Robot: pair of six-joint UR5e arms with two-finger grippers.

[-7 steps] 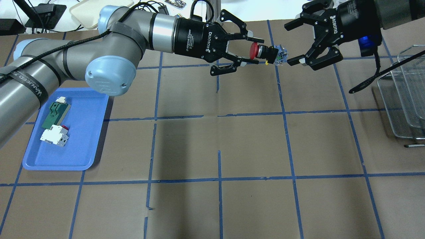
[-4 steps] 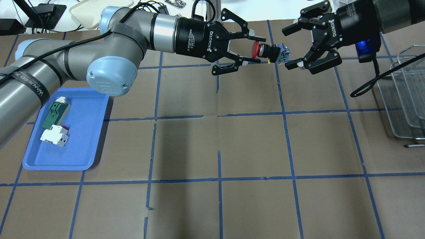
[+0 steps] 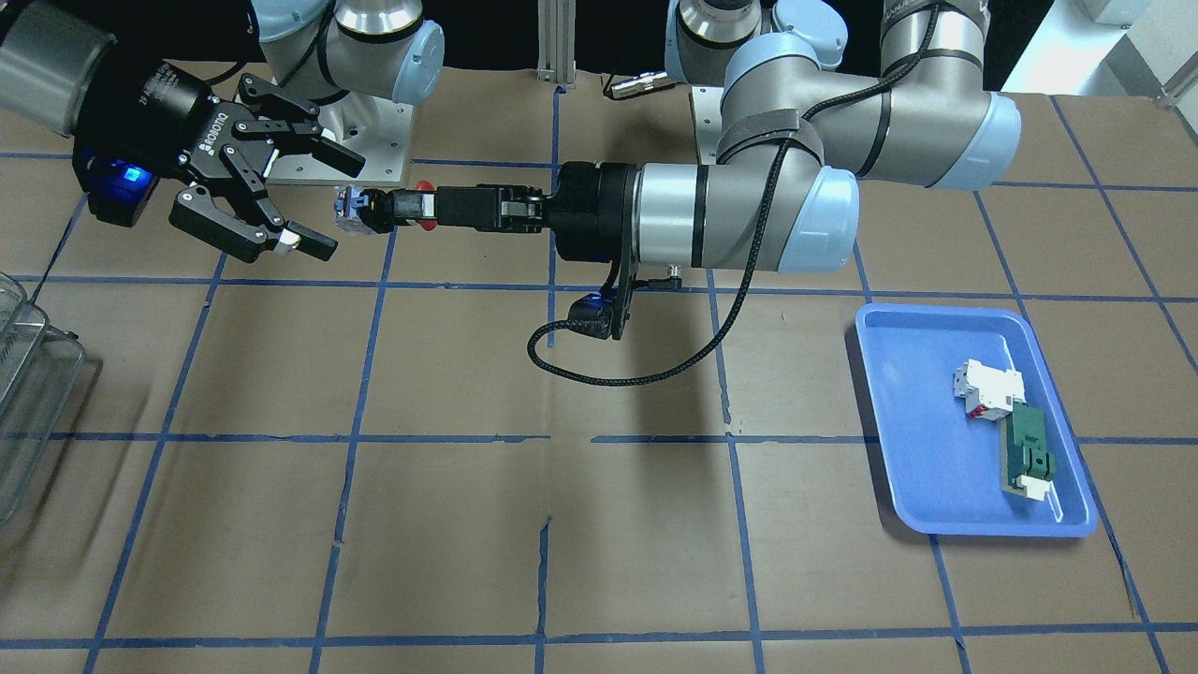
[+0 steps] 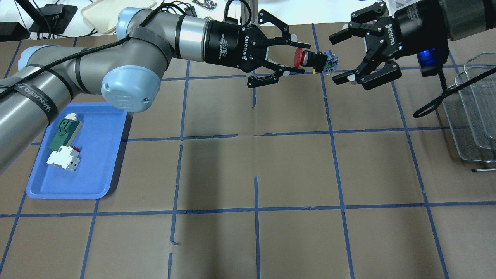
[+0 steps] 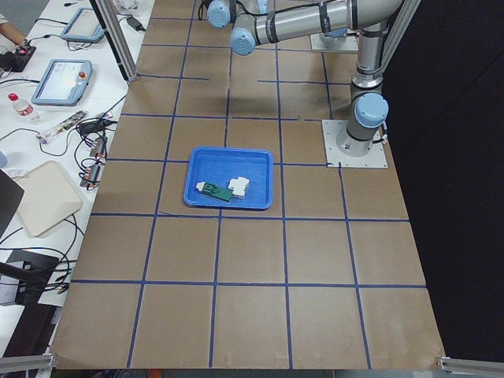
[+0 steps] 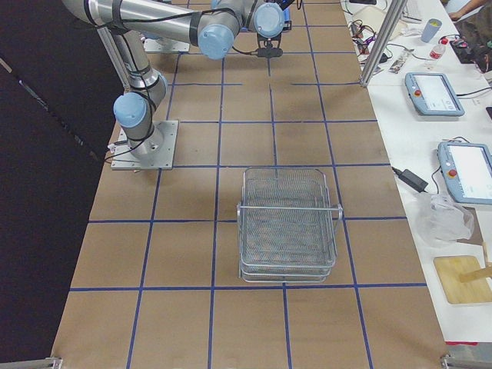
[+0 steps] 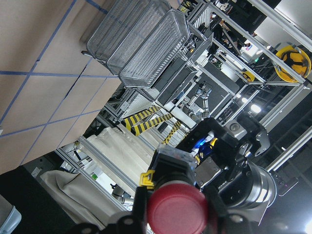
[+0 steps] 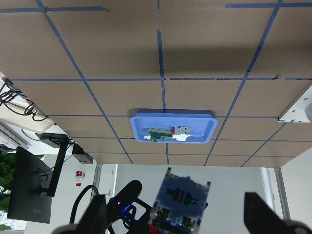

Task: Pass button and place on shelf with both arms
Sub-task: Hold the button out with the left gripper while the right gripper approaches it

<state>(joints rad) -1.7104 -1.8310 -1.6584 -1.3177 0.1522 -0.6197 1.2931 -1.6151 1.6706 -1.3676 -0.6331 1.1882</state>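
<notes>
The button (image 4: 314, 61), with a red cap, black body and blue-grey base, is held level above the far middle of the table. My left gripper (image 4: 303, 59) is shut on it near the cap, with the base pointing at my right gripper (image 4: 335, 60). The right gripper is open, and its fingertips stand on either side of the base without touching. The front view shows the same: left gripper (image 3: 404, 208), button (image 3: 360, 208), right gripper (image 3: 337, 206). The right wrist view shows the base (image 8: 180, 200) between its fingers (image 8: 263, 214). The wire shelf (image 4: 471, 116) stands at the table's right edge.
A blue tray (image 4: 77, 186) at the left holds a green flat part (image 4: 64, 133) and a white-and-red block (image 4: 64, 161). A black cable (image 4: 445, 97) hangs from the right wrist near the shelf. Blue tape lines grid the brown table.
The right gripper has moved a little left towards the button and turned slightly, staying open. The left gripper has kept the button in the same place.
</notes>
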